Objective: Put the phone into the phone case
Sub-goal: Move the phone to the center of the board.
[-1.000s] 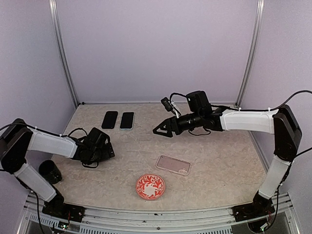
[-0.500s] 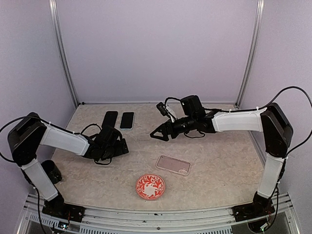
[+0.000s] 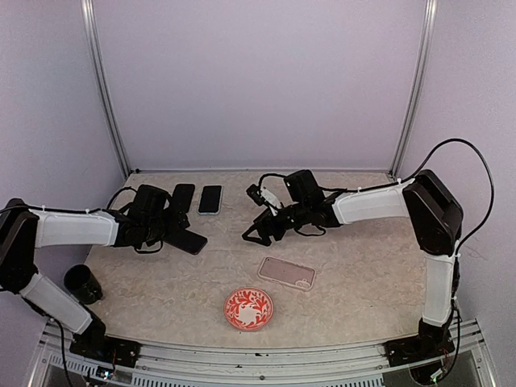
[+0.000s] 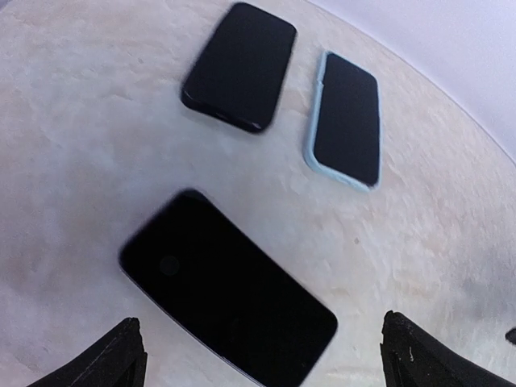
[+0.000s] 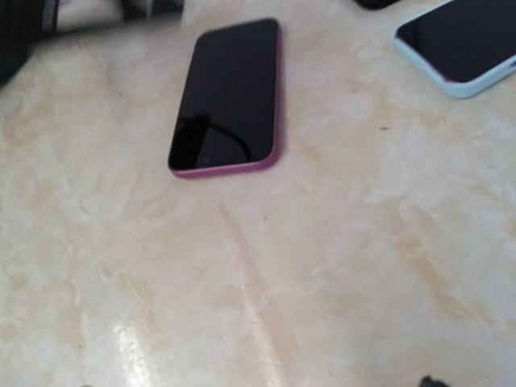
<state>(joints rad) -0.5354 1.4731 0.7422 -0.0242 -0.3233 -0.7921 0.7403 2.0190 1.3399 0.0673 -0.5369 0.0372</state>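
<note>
The phone (image 4: 230, 290) lies flat on the worktop (image 4: 72, 161) under the left tool (image 4: 262, 363) (jaws spread, empty), long axis oblique to the gap. The case (image 3: 286, 272) lies well apart, nearer the right tool (image 3: 251, 235), likewise spread.

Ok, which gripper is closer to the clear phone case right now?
Right. The right gripper is just beyond the clear phone case and a little left of it. The left gripper is well off to its left, at the dark phone.
</note>
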